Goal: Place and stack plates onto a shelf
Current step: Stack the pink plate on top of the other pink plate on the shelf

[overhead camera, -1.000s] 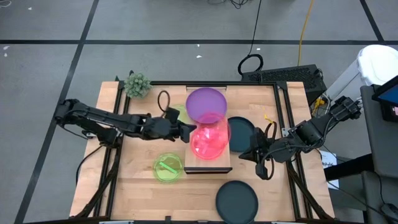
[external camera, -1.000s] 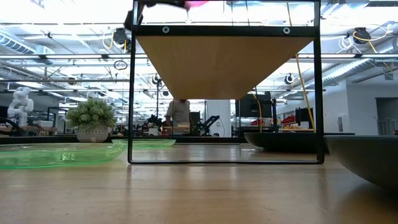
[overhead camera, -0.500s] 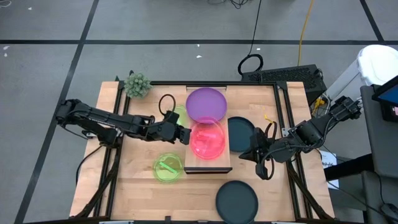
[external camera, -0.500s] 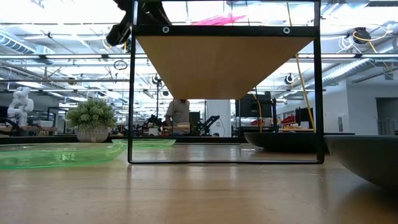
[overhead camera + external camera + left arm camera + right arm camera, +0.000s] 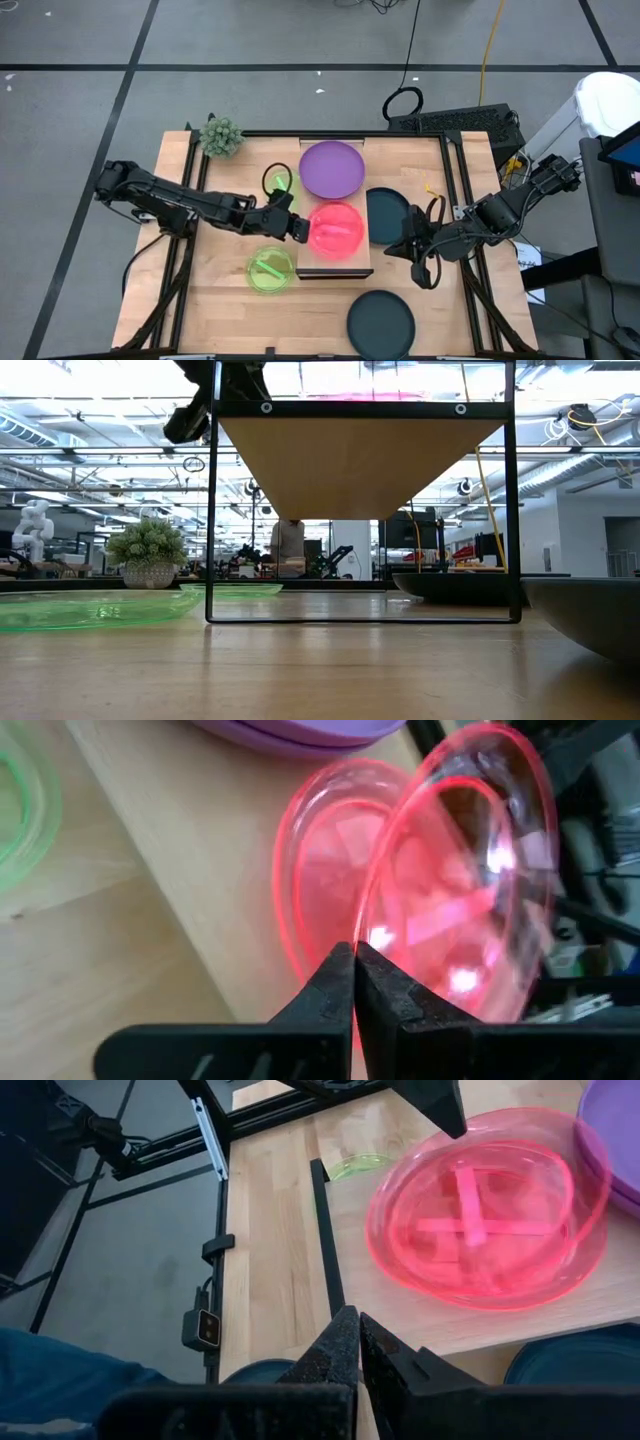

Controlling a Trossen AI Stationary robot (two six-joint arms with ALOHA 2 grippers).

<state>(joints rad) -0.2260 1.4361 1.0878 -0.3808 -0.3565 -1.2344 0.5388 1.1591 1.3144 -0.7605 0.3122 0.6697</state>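
Left pincer (image 5: 297,228) closed on left rim of upper pink plate (image 5: 336,228), fingers (image 5: 335,982) pinched with no gap in wrist view; plate tilted slightly over a second pink plate (image 5: 330,870) lying flat on near half of shelf (image 5: 334,265); purple plates (image 5: 332,168) stacked on far half of shelf, just beside the pink pair; green plate (image 5: 268,269) on worktop (image 5: 220,300) left of shelf near end, another green plate (image 5: 280,181) farther back, left of the purple stack; right pincer (image 5: 393,249) fully closed on nothing, raised at right of shelf; dark teal plate (image 5: 388,214) just beside it on far side; second dark teal plate (image 5: 380,322) at near edge of worktop; small plant (image 5: 221,136) at far-left corner.
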